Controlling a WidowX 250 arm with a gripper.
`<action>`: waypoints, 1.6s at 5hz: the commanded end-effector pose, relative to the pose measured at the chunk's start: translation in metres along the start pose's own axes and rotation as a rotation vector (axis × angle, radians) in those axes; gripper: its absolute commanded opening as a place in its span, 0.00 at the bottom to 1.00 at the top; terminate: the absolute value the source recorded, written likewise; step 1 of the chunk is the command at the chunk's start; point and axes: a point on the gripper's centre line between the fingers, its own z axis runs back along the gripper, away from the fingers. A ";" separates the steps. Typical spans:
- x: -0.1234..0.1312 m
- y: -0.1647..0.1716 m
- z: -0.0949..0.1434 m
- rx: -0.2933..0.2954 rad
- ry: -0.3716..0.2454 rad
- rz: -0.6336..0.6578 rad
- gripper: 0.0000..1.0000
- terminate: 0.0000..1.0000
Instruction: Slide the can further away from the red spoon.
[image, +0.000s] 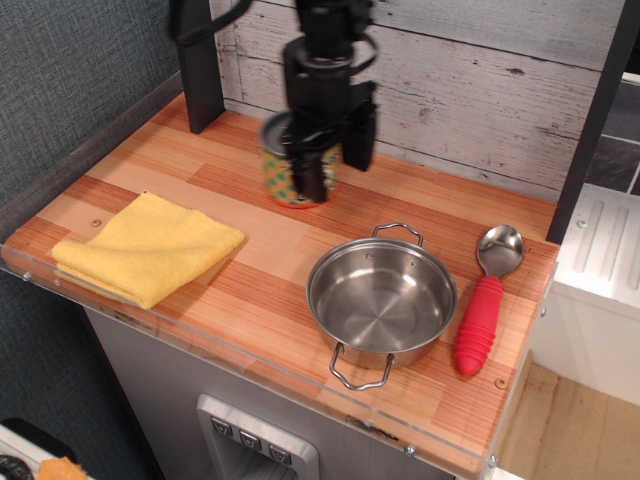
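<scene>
The can (288, 170) stands toward the far side of the table (250, 235), left of centre, with the gripper (334, 160) against its right side. The cloth (148, 246) lies near the left edge. The pot (381, 298) sits near and right of the can — well apart from it. The spoon (486, 298) lies just right of the pot, bowl end farther back.
</scene>
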 end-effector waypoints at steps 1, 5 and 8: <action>0.056 0.015 0.031 -0.054 -0.071 0.089 1.00 0.00; 0.093 0.020 0.036 -0.034 -0.109 0.142 1.00 0.00; 0.057 0.004 0.064 -0.090 -0.100 -0.049 1.00 0.00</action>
